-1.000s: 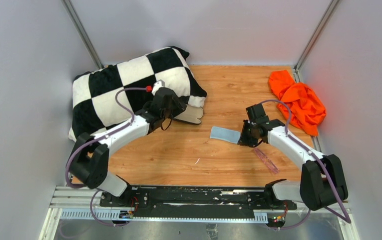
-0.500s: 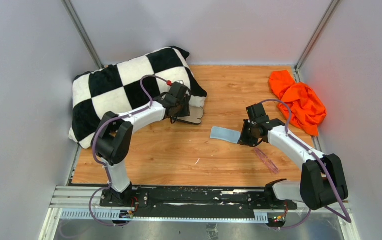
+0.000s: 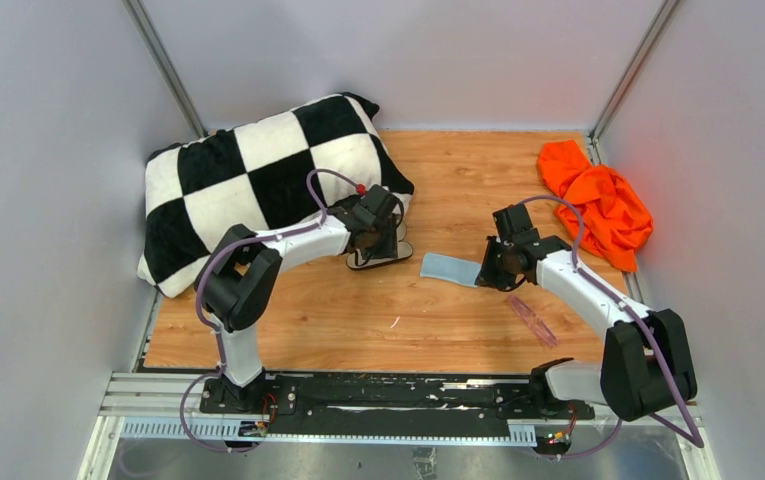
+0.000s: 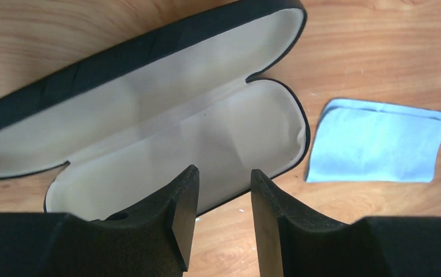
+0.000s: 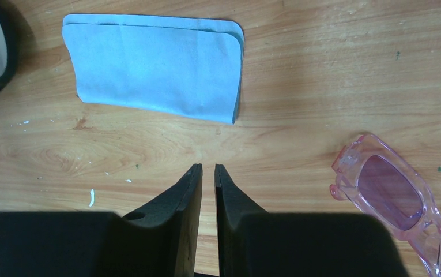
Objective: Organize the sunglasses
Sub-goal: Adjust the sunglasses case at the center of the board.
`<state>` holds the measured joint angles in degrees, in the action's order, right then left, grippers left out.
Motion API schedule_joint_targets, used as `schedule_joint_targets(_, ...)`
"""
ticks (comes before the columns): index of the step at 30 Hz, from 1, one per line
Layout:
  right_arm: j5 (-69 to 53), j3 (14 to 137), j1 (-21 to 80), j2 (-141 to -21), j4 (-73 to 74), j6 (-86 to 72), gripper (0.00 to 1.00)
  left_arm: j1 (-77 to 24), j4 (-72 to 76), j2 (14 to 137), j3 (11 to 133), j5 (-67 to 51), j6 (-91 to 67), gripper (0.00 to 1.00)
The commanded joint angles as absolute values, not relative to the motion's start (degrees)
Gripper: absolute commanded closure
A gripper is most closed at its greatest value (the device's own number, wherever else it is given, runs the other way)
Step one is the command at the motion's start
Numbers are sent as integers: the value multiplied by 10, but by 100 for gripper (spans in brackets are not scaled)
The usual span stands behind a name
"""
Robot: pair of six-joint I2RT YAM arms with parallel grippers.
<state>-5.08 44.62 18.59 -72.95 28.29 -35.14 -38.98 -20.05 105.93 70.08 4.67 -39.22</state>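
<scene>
Pink sunglasses (image 5: 388,193) lie on the bench (image 5: 321,57) beside the closed, empty right jaws, while the left jaws stand parted over the open case (image 4: 149,133).

1 ea: sunglasses (image 5: 388,194), case (image 4: 166,124), blue cloth (image 5: 154,66), pillow (image 3: 248,180), orange rag (image 3: 598,202).

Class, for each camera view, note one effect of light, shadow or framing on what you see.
Top external: the orange cloth tints the right wall reddish. Left wrist: the open case has soft patchy shadows across its lining. Right wrist: the blue cloth casts a thin shadow along its right edge; the sunglasses are cropped at the corner.
</scene>
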Motion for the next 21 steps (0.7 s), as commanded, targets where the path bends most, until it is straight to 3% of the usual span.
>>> schedule_joint_targets(1, -52, 454, 178, -709, 297, -350, 81, -408, -213, 1054, 719, 41, -409, 56)
schedule_joint_targets(14, -43, 457, 147, -689, 306, -313, 76, -449, -216, 956, 726, 88, -385, 53)
schedule_joint_targets(21, -54, 453, 131, -679, 313, -302, 76, -508, -206, 1011, 771, 66, -397, 52)
